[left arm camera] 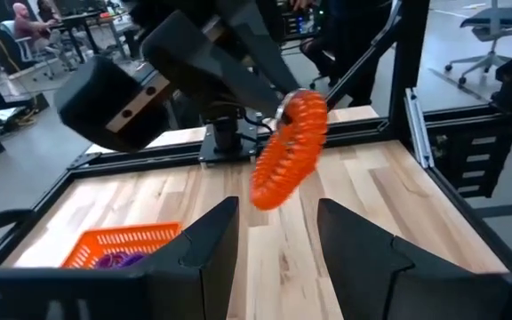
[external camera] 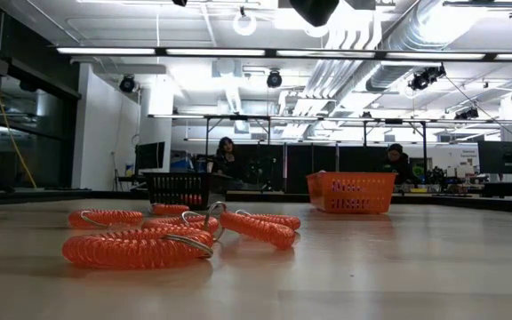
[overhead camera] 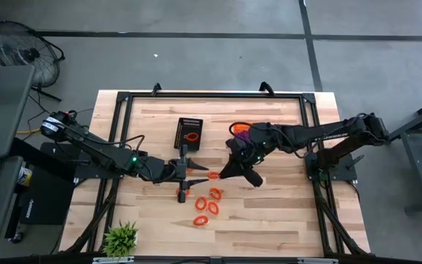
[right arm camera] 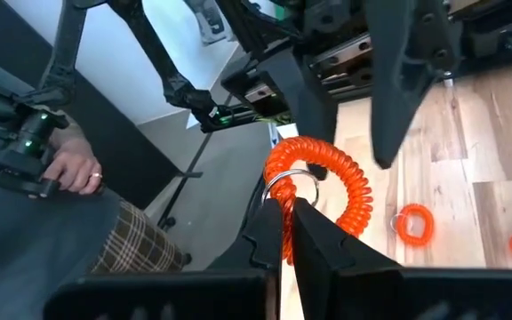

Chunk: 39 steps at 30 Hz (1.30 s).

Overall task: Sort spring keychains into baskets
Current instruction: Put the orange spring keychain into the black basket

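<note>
My right gripper [overhead camera: 222, 174] [right arm camera: 287, 209] hangs over the table's middle, shut on an orange-red spring keychain [overhead camera: 213, 176] [left arm camera: 290, 147]. My left gripper [overhead camera: 198, 176] [left arm camera: 276, 213] faces it from the left, open. Its fingers stand on either side of the coil's lower end, just short of it and apart from it. Several more orange-red keychains [overhead camera: 207, 205] [external camera: 136, 247] lie flat on the table nearer the front edge. The black basket [overhead camera: 189, 132] holds an orange-red keychain. The orange basket [overhead camera: 239, 130] [left arm camera: 123, 244], with purple keychains inside, is partly hidden under my right arm. My right gripper pinches the keychain's metal ring [right arm camera: 283, 188] between its two fingertips. The fingers come nearly level from the table's right side. The coil [right arm camera: 327, 182] is lifted clear of the table and hangs slanting below the ring, toward my left gripper.
A small green plant [overhead camera: 121, 238] stands at the table's near left corner. A dark frame [overhead camera: 211, 95] runs around the table. A person's hand [right arm camera: 71, 173] holds a dark device beyond the table. Both baskets stand side by side toward the far edge [external camera: 178, 188] [external camera: 351, 192].
</note>
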Each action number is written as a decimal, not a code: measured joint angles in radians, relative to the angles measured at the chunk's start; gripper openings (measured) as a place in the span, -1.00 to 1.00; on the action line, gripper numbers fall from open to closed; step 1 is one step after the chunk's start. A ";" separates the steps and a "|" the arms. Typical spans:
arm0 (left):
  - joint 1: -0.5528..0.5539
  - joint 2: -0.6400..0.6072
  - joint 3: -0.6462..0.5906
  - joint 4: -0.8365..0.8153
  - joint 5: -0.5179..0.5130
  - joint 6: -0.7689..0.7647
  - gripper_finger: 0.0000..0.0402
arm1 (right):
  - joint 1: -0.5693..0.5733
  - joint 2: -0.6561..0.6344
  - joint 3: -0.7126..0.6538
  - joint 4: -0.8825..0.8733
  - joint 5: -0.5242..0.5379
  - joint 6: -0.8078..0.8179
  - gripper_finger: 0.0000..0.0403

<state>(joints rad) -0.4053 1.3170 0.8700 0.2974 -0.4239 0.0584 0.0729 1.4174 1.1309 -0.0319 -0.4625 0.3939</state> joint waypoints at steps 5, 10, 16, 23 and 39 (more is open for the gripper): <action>0.000 0.000 0.000 0.027 0.002 0.008 -0.25 | -0.010 0.000 0.000 0.000 0.022 -0.001 -0.96; 0.000 0.000 0.000 0.054 0.003 0.039 -0.25 | -0.021 0.000 0.000 0.000 0.023 -0.001 -0.96; 0.000 0.000 0.000 0.059 -0.005 0.043 -0.25 | -0.021 0.000 0.000 0.044 0.023 -0.001 -0.96; 0.038 0.013 0.000 0.128 0.000 0.050 -0.25 | -0.021 -0.001 0.000 0.055 0.039 -0.001 -0.96; 0.061 0.013 0.000 0.127 0.038 0.042 -0.87 | -0.021 -0.001 0.000 0.054 0.050 -0.009 -0.96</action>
<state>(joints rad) -0.3447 1.3296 0.8703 0.4244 -0.3861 0.1003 0.0521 1.4166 1.1313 0.0224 -0.4130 0.3851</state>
